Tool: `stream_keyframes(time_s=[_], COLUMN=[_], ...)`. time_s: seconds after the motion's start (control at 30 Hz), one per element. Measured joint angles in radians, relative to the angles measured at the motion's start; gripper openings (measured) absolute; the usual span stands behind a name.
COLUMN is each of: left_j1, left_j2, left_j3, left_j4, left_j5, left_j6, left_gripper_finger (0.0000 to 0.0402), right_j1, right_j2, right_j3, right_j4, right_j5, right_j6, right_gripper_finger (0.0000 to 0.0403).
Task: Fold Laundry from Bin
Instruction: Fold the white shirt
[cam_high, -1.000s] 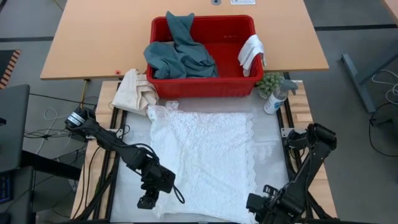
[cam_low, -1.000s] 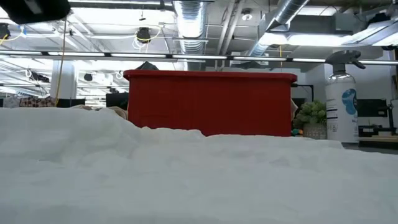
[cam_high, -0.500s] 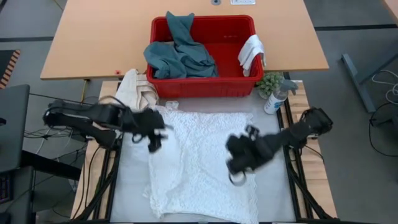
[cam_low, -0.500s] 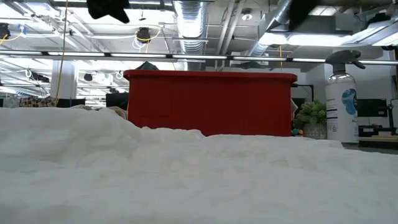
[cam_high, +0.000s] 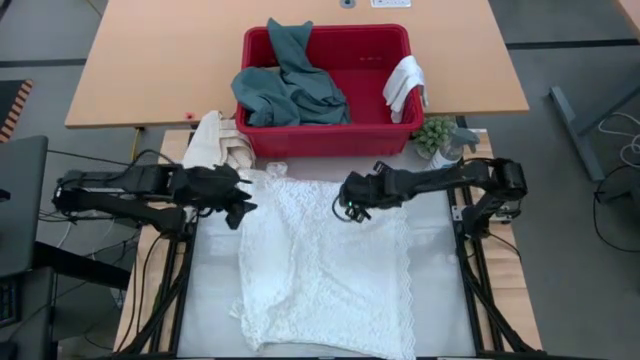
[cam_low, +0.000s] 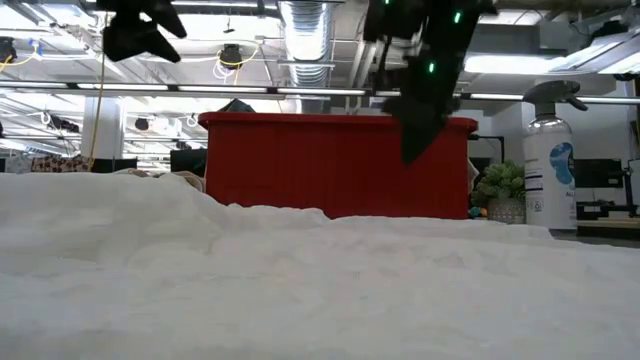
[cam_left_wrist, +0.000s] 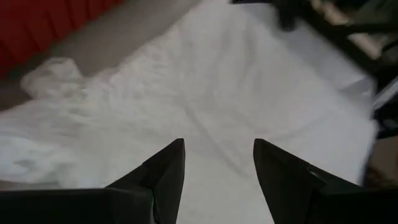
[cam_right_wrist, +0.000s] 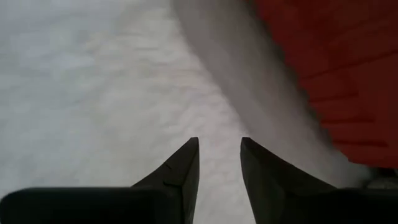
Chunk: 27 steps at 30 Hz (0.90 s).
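— Left gripper (cam_high: 240, 205)?
— Hovering over the left far edge of the white towel (cam_high: 330, 265), fingers (cam_left_wrist: 163, 171) parted with only air between — nothing held.
— And the right gripper (cam_high: 352, 200)?
— Over the towel's far edge near its middle, jaws apart by a narrower gap, also empty; pointed in the right wrist view at lace just short of the bin (cam_high: 330, 135).
— Lie of the towel?
— Spread flat on the near table, long axis running from the bin toward the near edge, left side bunched inward. Directly below both grippers, so straight down to reach it.
— Nearer arm?
— Far left corner (cam_high: 255, 180) closest to the left; far right corner well beyond the right gripper, probably needing a sideways reach.
— Rest of the laundry?
— Teal-green garment (cam_high: 285, 85) and small white cloth (cam_high: 404, 85) in the bin, beyond both.
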Motion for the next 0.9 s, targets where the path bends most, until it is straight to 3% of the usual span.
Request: stream_keyframes(time_s=[0.2, 0.33, 0.63, 0.9], left_j1=[-0.026, -0.026, -0.026, -0.026], left_j2=[-0.086, -0.084, -0.003, 0.040], left_j3=[-0.094, -0.142, -0.147, -0.147], left_j4=[0.129, 0.207, 0.231, 0.228], left_j5=[-0.102, -0.112, -0.113, -0.113], left_j6=[-0.114, -0.159, -0.174, -0.174], left_gripper_finger=[0.0178, 0.0178, 0.0178, 0.0178], right_j1=[-0.154, -0.213, -0.223, -0.230], right_j2=[0.001, 0.004, 0.004, 0.004], right_j3=[-0.113, -0.177, -0.272, -0.330], right_j4=[0.110, 0.184, 0.203, 0.022], right_j5=[-0.147, -0.221, -0.227, -0.185], right_j6=[-0.081, -0.100, -0.120, -0.046], right_gripper_finger=[0.0113, 0.0097, 0.0015, 0.0030])
